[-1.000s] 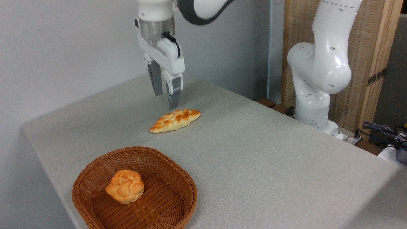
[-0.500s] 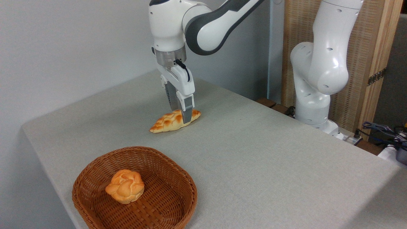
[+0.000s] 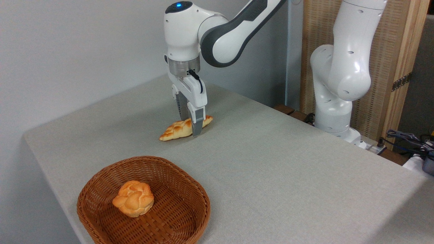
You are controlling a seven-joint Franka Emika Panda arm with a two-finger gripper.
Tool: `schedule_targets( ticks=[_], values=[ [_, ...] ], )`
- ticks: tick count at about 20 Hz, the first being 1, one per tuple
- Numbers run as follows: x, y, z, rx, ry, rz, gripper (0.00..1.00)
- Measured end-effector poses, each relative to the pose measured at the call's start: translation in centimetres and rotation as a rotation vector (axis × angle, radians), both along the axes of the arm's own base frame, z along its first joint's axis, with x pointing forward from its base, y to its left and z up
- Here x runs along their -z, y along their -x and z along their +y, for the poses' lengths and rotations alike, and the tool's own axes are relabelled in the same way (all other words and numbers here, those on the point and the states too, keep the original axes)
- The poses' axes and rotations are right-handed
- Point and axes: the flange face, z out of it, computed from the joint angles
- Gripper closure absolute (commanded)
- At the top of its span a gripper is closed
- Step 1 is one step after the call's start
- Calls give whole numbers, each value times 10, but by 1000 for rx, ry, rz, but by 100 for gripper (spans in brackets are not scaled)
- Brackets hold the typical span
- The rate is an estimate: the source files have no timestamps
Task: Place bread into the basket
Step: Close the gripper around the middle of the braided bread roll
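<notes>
Bread (image 3: 176, 129) lying flat on table (image 3: 271, 162), well apart from basket (image 3: 190, 189), with gripper (image 3: 190, 126) lowered straight over its right half, one finger in front and one behind. Jaws astride the loaf across its narrow width, probably for a firm pinch; impossible to tell whether already clenched. In basket already a bun (image 3: 133, 202), off to the left, so room remaining beside it.

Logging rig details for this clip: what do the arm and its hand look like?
A glossy white jointed robot arm with dark grey bands at the joints and a small blue light on top of the wrist housing. Below a metallic silver ring sits a white two-finger hand with grey fingers; a short black cable loops down its side.
</notes>
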Motion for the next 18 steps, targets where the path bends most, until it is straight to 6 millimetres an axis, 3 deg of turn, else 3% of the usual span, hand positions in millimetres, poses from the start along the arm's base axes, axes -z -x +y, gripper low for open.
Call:
schedule_targets(
  ticks=[18],
  values=[
    [6, -1, -2, 1, -5, 8, 80]
  ],
)
